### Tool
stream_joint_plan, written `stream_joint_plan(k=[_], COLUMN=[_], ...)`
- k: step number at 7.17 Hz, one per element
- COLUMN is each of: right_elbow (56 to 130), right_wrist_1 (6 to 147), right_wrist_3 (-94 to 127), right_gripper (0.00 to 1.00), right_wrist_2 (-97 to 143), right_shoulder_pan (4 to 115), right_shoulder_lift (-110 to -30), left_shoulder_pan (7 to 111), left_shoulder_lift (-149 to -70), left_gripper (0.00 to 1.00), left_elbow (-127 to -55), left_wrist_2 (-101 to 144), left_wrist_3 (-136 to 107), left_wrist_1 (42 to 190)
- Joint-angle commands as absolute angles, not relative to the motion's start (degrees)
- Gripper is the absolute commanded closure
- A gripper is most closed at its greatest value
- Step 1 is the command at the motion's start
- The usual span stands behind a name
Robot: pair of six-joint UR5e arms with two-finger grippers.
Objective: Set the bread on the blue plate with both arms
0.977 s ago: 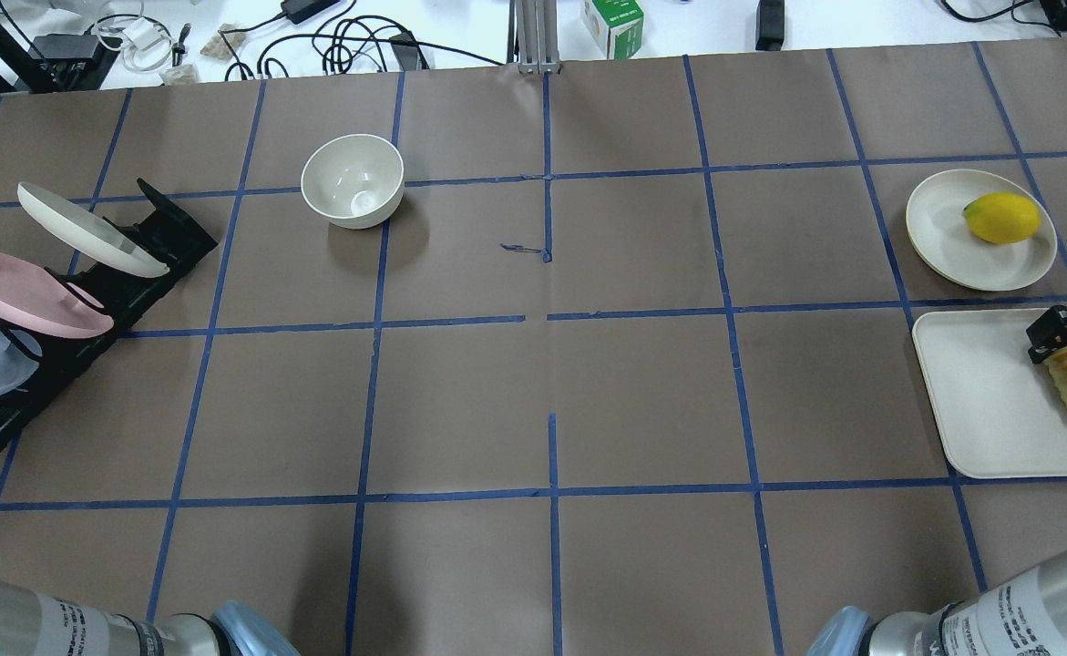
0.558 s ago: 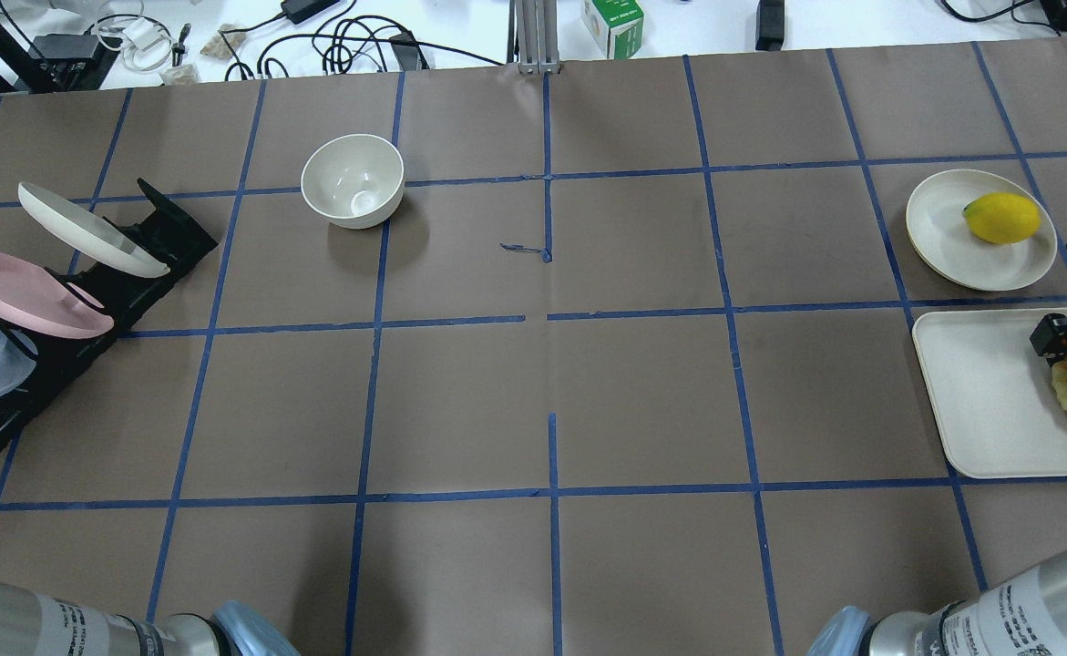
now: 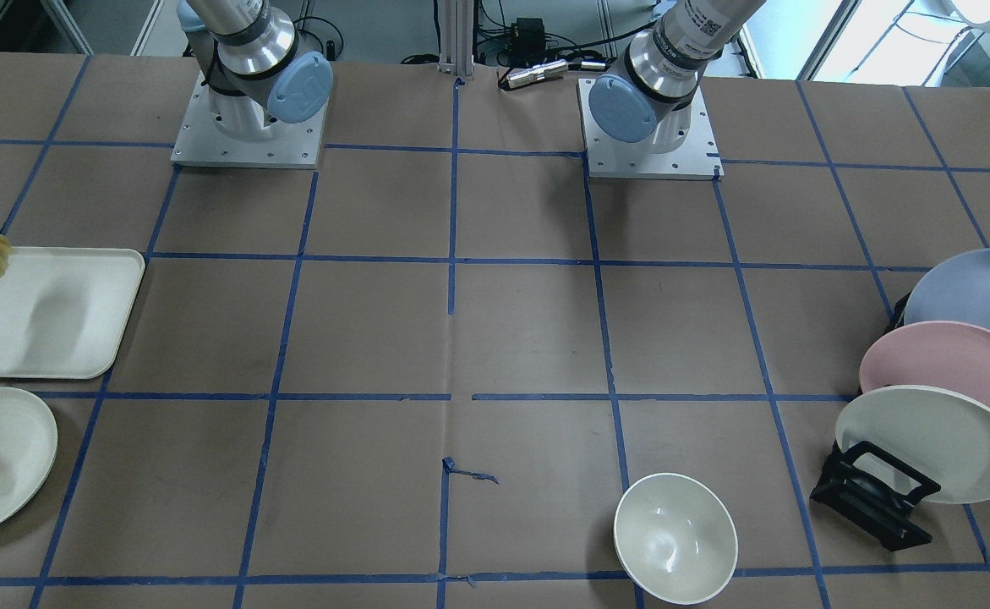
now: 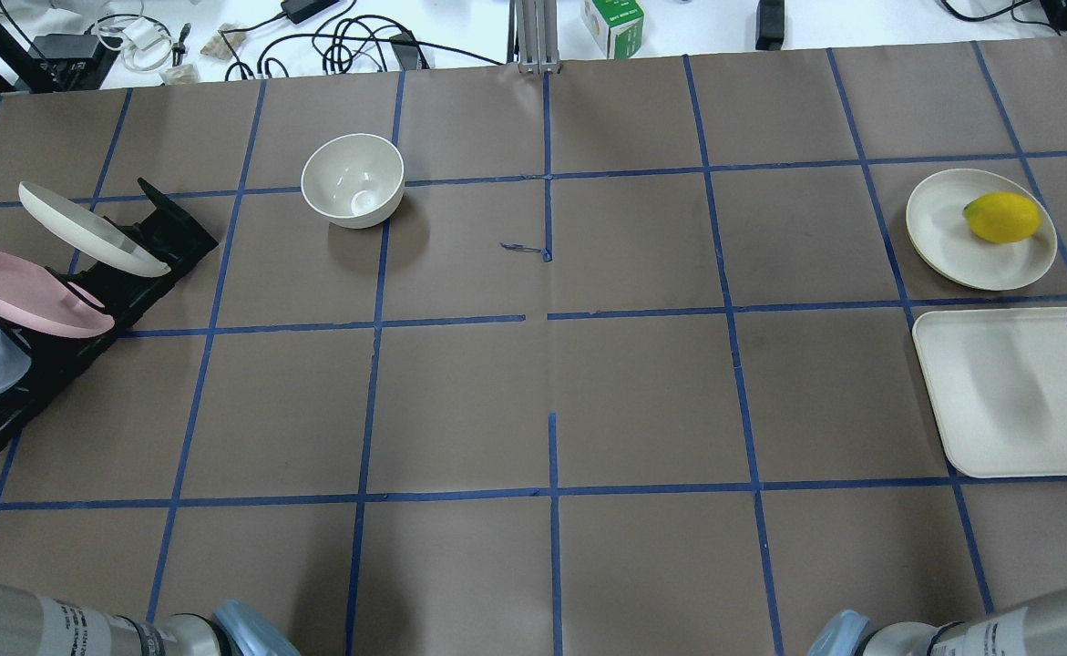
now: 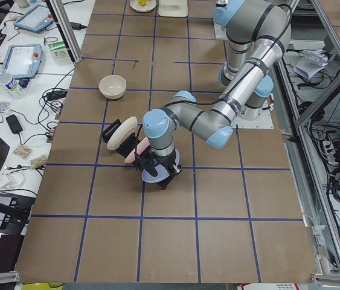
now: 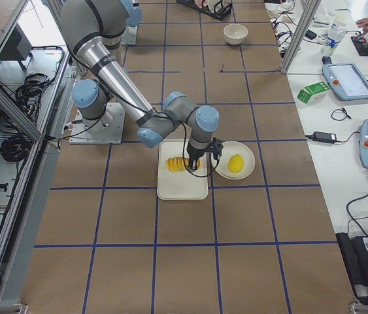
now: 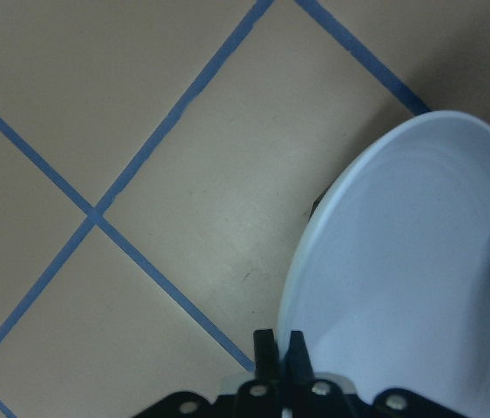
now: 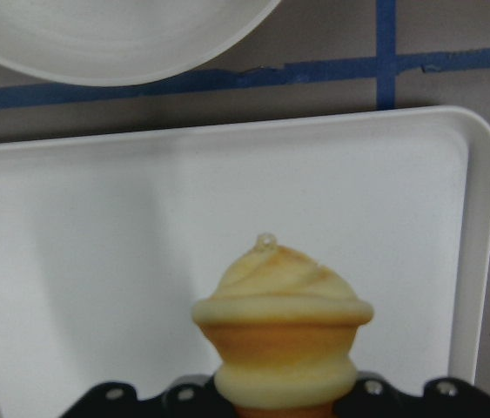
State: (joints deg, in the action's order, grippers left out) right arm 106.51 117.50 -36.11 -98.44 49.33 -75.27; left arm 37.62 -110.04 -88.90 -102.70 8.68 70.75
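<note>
The lavender-blue plate (image 7: 410, 287) in the left rack (image 4: 164, 232) is pinched at its rim by the left end effector (image 7: 279, 353); the ridged, orange-topped bread (image 8: 284, 340), clamped in the right end effector (image 6: 192, 165), has risen off the white tray (image 4: 998, 392).

The table (image 4: 642, 401) is covered in brown paper marked into squares by blue tape (image 4: 552, 456); a loose scrap of tape (image 4: 524, 248) sits near the middle. A white bowl (image 4: 353, 180) stands upright on the far left-centre. A black rack (image 4: 173, 239) stands at the left edge. At the right edge lies a white tray (image 4: 998, 392), and just beyond it a white plate (image 4: 952, 228), with a tape line between them. Two metal base plates (image 3: 199, 152) (image 3: 697, 161) lie on the robot's side, under the right arm (image 3: 249, 51) and the left arm (image 3: 655, 76). On the bare white strip beyond the paper are cables (image 4: 342, 41) and a green box (image 4: 612, 25).
</note>
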Motion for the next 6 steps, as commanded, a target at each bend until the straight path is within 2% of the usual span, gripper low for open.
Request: stream_joint_plan(k=[1, 4, 6], right_elbow=[104.0, 97.8, 97.3], right_wrist_1=[109.7, 94.4, 91.8], right_wrist_3=[-33.7, -23.2, -15.6], right_gripper=[1.0, 1.0, 1.0], right_wrist_2=[-97.8, -93.5, -93.0], right_shoulder_pan=[52.7, 59.2, 66.1], right_shoulder_lift=[-79.8, -85.0, -87.4], left_shoulder_pan=[37.6, 37.4, 36.9], left_shoulder_lift=[-109.3, -106.8, -103.0], left_gripper=[1.0, 1.0, 1.0], left_elbow=[-88.1, -87.4, -85.4], left_wrist_2=[-104.8, -108.4, -108.7], left_wrist_3=[8.3, 8.3, 8.9], left_wrist_1=[72.2, 75.2, 82.9])
